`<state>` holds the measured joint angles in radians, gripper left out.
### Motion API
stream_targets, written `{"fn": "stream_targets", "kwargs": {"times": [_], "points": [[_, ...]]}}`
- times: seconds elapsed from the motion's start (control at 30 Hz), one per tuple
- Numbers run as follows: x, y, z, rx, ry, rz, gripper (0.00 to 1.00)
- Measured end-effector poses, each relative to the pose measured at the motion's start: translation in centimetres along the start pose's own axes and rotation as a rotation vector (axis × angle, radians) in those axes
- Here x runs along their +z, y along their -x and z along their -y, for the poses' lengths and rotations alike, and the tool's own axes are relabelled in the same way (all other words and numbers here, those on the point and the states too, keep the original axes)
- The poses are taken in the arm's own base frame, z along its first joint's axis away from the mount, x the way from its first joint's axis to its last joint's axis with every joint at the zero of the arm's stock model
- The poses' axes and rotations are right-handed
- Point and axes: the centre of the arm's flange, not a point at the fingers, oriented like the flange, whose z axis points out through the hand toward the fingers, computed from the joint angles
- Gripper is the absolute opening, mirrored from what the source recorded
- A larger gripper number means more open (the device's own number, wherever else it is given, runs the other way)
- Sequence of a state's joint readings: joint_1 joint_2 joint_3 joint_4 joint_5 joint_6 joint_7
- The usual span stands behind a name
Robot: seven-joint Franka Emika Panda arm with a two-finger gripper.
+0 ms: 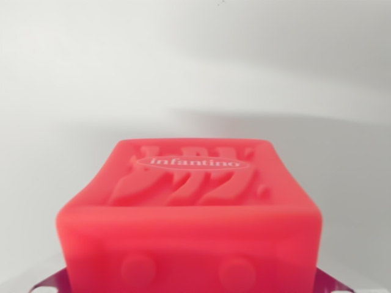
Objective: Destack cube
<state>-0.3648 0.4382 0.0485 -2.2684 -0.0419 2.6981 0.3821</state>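
Red cube (189, 226) fills lower centre of wrist view, embossed top up, held between purple gripper fingers visible only at bottom corners. Gripper fingers partly in frame; closed on the cube. Judged step: carry. Next: lower red cube to the surface, set it down.

The wrist view shows parts of the gripper at both bottom corners, the fingers closed on the cube. The wrist camera sits low and very close to a red soft-plastic cube (189, 226), looking across its embossed top.
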Motion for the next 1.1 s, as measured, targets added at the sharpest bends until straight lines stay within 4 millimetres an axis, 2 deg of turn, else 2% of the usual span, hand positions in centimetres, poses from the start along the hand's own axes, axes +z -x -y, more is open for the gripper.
{"fn": "stream_targets", "kwargs": {"times": [0.6,1.0,1.03,1.1], "points": [[3.7,0.0,0.0,0.000,-0.001,-0.001,0.00],[4.8,-0.1,0.0,0.000,-0.001,-0.002,0.00],[4.8,-0.1,0.0,0.000,-0.001,-0.002,1.00],[4.8,-0.1,0.0,0.000,-0.001,-0.002,1.00]]}}
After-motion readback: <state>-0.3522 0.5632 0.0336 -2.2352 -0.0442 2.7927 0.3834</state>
